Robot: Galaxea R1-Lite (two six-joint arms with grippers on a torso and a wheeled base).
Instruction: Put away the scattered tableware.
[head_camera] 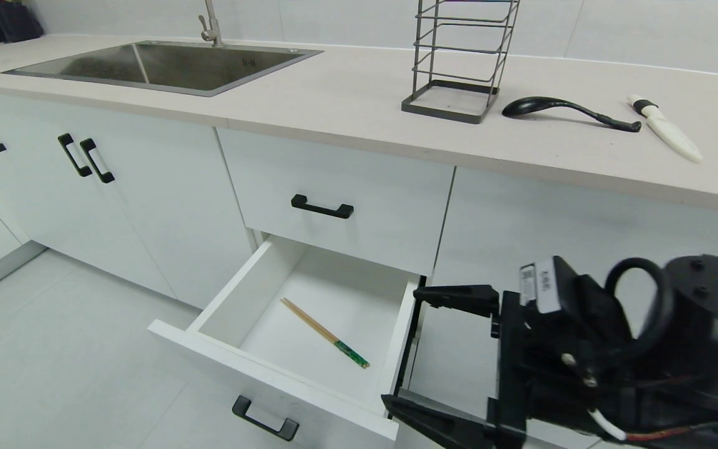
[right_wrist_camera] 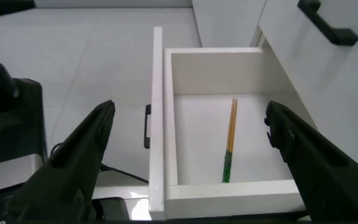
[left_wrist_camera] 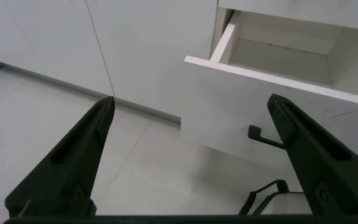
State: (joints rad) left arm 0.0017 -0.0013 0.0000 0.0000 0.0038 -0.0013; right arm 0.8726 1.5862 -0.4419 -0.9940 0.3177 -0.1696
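Chopsticks (head_camera: 325, 333) lay in the open drawer (head_camera: 228, 293); a spoon (head_camera: 568, 109) and knife (head_camera: 664, 128) lay on the counter (head_camera: 346, 106).
The right gripper (head_camera: 404, 347), just beside the drawer's right wall, and the left gripper (left_wrist_camera: 191, 99), low before its front, both gaped wide, holding nothing. A white label (head_camera: 538, 284) on the right gripper had print too small to read. Pale counter, steel sink (head_camera: 166, 65), wire rack (head_camera: 459, 62), grey tiled floor (head_camera: 53, 355).

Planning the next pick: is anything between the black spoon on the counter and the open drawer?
Nothing visible. The spoon lies on bare counter beside the rack; the drawer below stands open, with chopsticks lying in it.
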